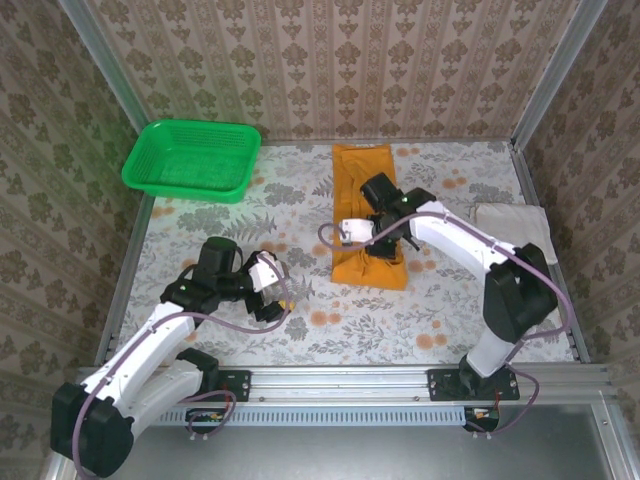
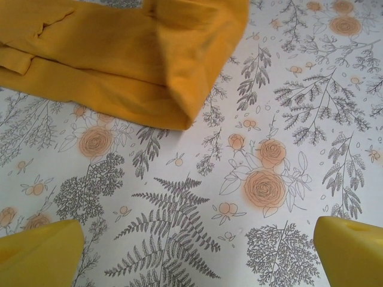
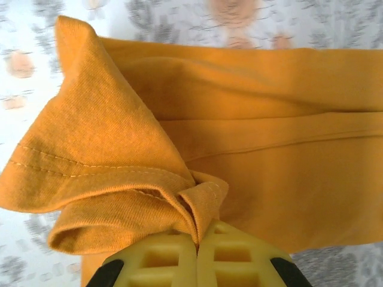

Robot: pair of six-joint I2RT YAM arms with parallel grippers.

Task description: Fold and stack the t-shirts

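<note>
From where I stand the mustard-orange t-shirt [image 1: 368, 215] lies right of the middle of the flowered table [image 1: 200, 240] as a long narrow strip running from near to far, sides tucked in, so the lengthwise folds look done and the step in hand seems to be the crosswise fold. The right gripper [image 1: 387, 245] sits over the near part of that strip; in its own wrist view the right gripper [image 3: 196, 239] has its fingers pressed together on a bunched piece of stitched hem, and the cloth around the pinch rises in a loose peak off the rest of the shirt [image 3: 281, 149]. The left gripper [image 1: 277, 292] hangs low over bare table to the left of the shirt, its yellow fingers [image 2: 42, 248] wide apart with nothing between them, and the shirt's near end [image 2: 119, 60] lies ahead of it. The white t-shirt [image 1: 512, 222] rests as a small flat packet at the right edge, well apart, and the green basket [image 1: 190, 160] is in the far left corner. I judge the next move calls for carrying the pinched hem toward the far end, keeping the layers square; one pinch point may let the other corner sag, so the free arm could steady it. Stacking with the white shirt is not yet done
</note>
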